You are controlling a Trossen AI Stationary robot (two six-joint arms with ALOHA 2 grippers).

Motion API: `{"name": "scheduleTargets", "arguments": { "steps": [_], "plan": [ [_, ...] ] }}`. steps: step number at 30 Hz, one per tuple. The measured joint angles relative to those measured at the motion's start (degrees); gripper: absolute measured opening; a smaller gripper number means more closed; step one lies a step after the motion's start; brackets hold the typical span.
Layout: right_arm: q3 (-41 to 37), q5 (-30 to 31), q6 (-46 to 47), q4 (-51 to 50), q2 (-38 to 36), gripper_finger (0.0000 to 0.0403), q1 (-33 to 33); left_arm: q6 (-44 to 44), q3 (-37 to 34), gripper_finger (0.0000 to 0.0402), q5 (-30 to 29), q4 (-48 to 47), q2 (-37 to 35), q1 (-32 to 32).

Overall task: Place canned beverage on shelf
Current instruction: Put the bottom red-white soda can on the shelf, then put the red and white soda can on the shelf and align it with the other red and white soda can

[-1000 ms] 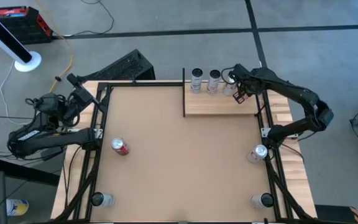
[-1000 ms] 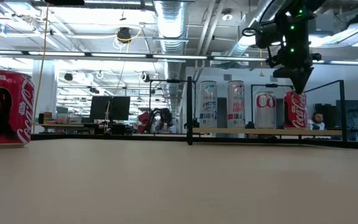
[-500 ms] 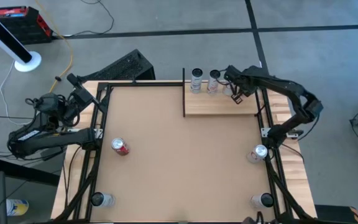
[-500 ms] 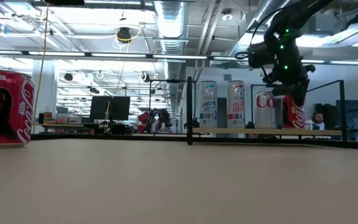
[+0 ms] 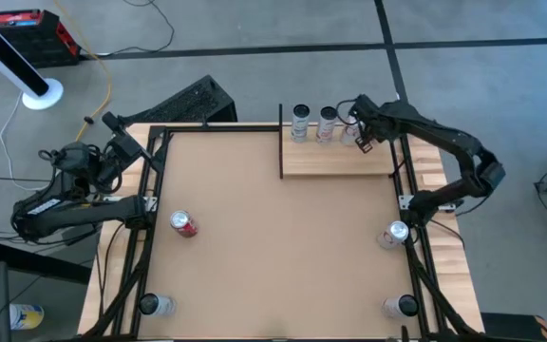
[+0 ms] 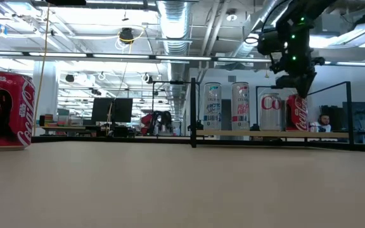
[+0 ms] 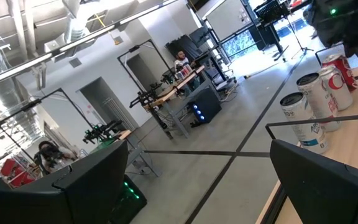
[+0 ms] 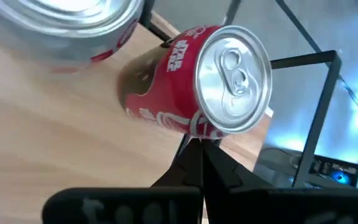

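Note:
The pale wood shelf (image 5: 335, 160) stands at the table's far right. On it stand several cans in a row: two pale cans (image 6: 213, 106), a silver can (image 6: 270, 111) and a red cola can (image 6: 298, 114), all upright on their bases. My right gripper (image 6: 301, 87) is shut and points down just above the red can's top (image 8: 232, 81), at its rim. In the high view the gripper (image 5: 361, 141) covers that can. My left gripper (image 5: 126, 144) waits open and empty off the table's far left corner; its wrist view (image 7: 197, 186) looks toward the shelf cans. My right gripper has its shut fingertips (image 8: 194, 158) beside the red can's upper rim (image 8: 194, 127), pointing down from above. I cannot tell whether they touch the can. The can stands upright on the shelf.
A red can (image 5: 184, 223) stands on the brown tabletop at the left. More cans stand at the near left corner (image 5: 150, 304), the near right corner (image 5: 402, 306) and the right edge (image 5: 394, 233). Thin black uprights (image 5: 281, 142) frame the shelf.
My right gripper dipped down toward the table's left, in front of the red can's top, then rose again to just above the can. The cans on the shelf stay upright.

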Motion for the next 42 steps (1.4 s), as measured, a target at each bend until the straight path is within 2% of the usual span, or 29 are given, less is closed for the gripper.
{"name": "scheduleTargets", "arguments": {
  "steps": [4,8,12,16,21,25,29,33,35,37,42],
  "plan": [
    [0.00,-7.23,0.09,-2.64,-2.02,0.0018,0.69,0.00,0.00,0.0379,0.00,0.00,0.01,0.00],
    [0.00,-14.28,2.61,-6.06,-5.08,0.0018,5.09,0.00,0.00,0.0379,0.00,0.00,0.02,0.00],
    [0.00,-21.92,8.70,-9.93,-9.63,0.0018,13.78,-0.01,0.00,0.0379,0.00,-0.02,0.00,0.00],
    [0.00,-27.62,19.51,-12.26,-13.66,0.0018,26.36,-0.01,0.00,0.0379,0.00,0.00,0.00,0.00],
    [0.00,-28.72,32.94,-9.11,-15.47,0.0024,44.20,-0.22,0.00,0.0379,0.00,0.00,0.01,0.00],
    [0.04,-27.76,36.41,-0.11,-13.80,0.0025,57.44,-0.48,0.00,0.0379,0.00,-0.02,0.01,0.00],
    [0.04,-24.44,32.40,13.00,-9.58,0.0024,67.67,-0.49,0.00,0.0379,0.00,-0.02,0.02,0.00],
    [0.04,-17.20,18.99,28.49,-3.21,0.0025,73.95,-6.12,0.00,0.0379,1.66,0.06,0.25,0.00],
    [0.04,-15.22,10.12,35.69,0.18,0.0026,75.43,-15.00,0.02,0.0379,5.38,-0.61,1.00,0.00],
    [0.04,-15.12,1.67,41.67,3.35,0.0026,75.96,-25.31,0.02,0.0379,12.44,-2.35,2.66,0.00],
    [0.04,-13.62,-13.00,50.39,8.69,0.0026,75.69,-43.53,0.02,0.0379,39.59,-3.39,9.73,-0.30]
  ]
}}
